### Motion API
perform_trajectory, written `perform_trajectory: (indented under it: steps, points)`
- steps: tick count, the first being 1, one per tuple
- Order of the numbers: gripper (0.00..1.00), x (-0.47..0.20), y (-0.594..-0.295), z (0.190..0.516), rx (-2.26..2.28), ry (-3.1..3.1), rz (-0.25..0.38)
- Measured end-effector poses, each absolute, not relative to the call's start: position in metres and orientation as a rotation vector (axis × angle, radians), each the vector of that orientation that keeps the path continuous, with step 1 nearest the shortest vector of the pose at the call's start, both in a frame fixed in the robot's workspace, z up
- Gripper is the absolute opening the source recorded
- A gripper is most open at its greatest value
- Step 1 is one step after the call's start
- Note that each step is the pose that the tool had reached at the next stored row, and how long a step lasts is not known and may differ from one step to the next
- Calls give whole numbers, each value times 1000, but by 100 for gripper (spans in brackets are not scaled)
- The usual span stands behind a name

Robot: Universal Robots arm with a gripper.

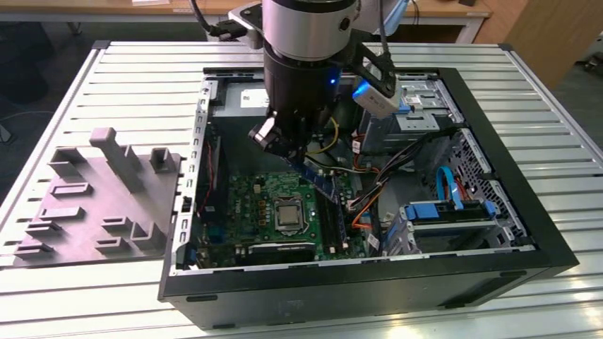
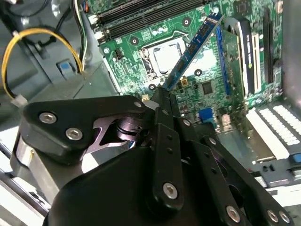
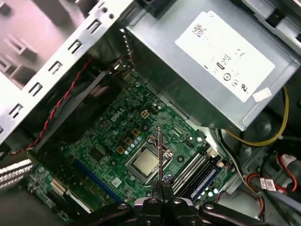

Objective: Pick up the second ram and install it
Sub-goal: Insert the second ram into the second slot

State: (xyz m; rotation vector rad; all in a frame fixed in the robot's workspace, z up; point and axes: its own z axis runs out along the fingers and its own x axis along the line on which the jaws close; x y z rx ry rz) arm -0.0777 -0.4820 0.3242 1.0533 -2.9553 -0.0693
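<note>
My slatted metal tabletop (image 1: 113,78) carries an open black computer case (image 1: 377,282), lying on its side, with a grey moulded tray (image 1: 94,205) just beside it toward the exterior view's left. The arm (image 1: 306,42) reaches down from above into the case's open side. In the first wrist view a grey power supply (image 3: 207,61) sits along one case wall, with yellow and red cables trailing near it. Below it lies the green motherboard (image 1: 245,205), and beside its silver processor socket (image 3: 146,162) run the black slot rails (image 3: 190,170). The black end effector (image 2: 162,92) hangs over the board, its fingers clenched on one end of the second ram (image 2: 193,49). In the second wrist view that strip juts out from the fingertips at a slant, its free end over the board. In the first wrist view the same strip appears edge-on as a thin line (image 3: 160,150) across the socket's rim, apart from the slot rails and not seated in any of them.
</note>
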Motion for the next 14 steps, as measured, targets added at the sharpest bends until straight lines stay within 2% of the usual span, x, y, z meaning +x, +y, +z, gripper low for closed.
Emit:
perform_trajectory:
  steps: [14]
  points:
    - [11,-78,-482,322,670,-3071,-70]
